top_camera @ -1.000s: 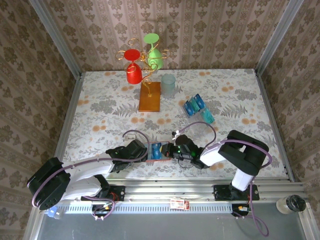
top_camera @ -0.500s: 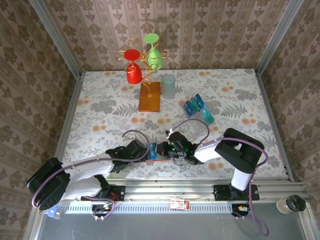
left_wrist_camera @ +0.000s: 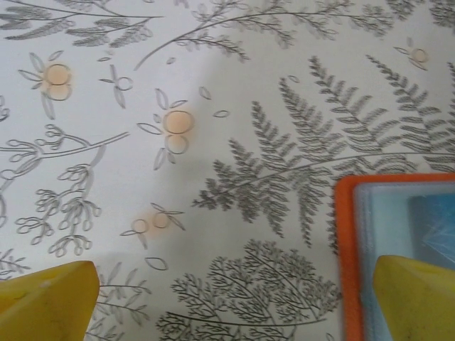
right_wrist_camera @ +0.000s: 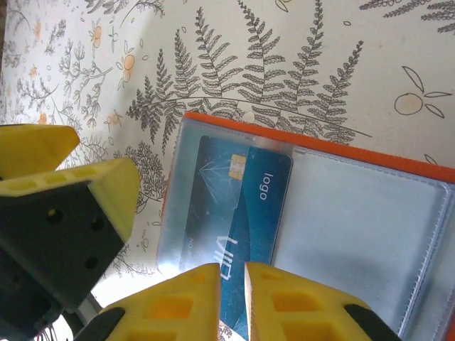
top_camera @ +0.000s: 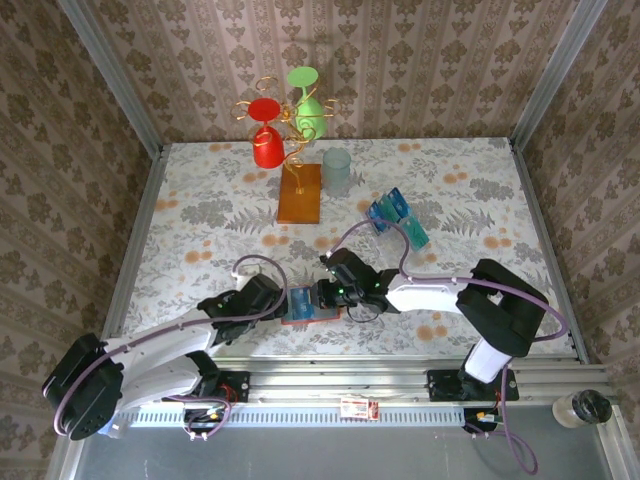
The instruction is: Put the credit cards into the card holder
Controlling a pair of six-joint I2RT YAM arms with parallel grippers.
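Credit card (right_wrist_camera: 242,206) to be pushed fully into card holder (right_wrist_camera: 341,148) sleeve. Right gripper (right_wrist_camera: 242,277): fingers nearly together, grip unclear. Left gripper (left_wrist_camera: 231,295): fingers wide apart.

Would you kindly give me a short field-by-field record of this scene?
card holder: open flat on the table, one sleeve empty
card inside: one two-tone blue card in the other sleeve
loose cards: piled farther back, to the right
left gripper: open, at the holder's edge
right gripper: jaws nearly together over the card, grip unclear
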